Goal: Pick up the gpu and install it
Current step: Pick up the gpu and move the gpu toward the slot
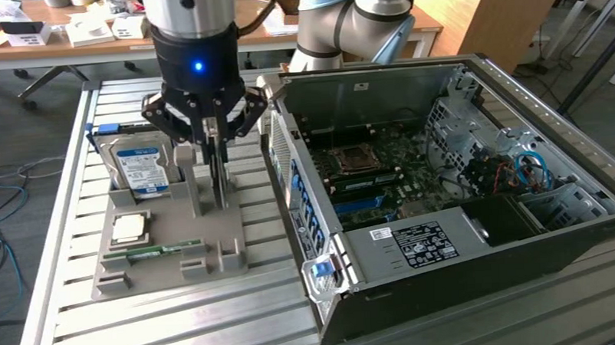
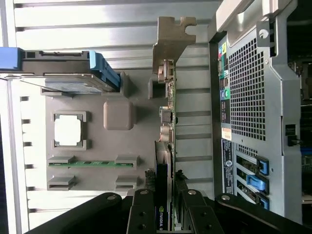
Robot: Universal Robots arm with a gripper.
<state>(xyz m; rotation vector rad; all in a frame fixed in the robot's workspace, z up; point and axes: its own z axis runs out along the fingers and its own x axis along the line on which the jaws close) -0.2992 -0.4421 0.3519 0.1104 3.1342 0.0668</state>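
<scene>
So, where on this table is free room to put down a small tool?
Free: the bare metal slats below the grey tray in the exterior view, up to the open black computer case. Crowded: the tray's edge next to the case, where the black gripper clamps the dark upright gpu card.

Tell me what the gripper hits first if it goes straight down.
The gpu, held on edge in the gripper jaws; under that, likely the grey holder, though the gap is unclear.
</scene>
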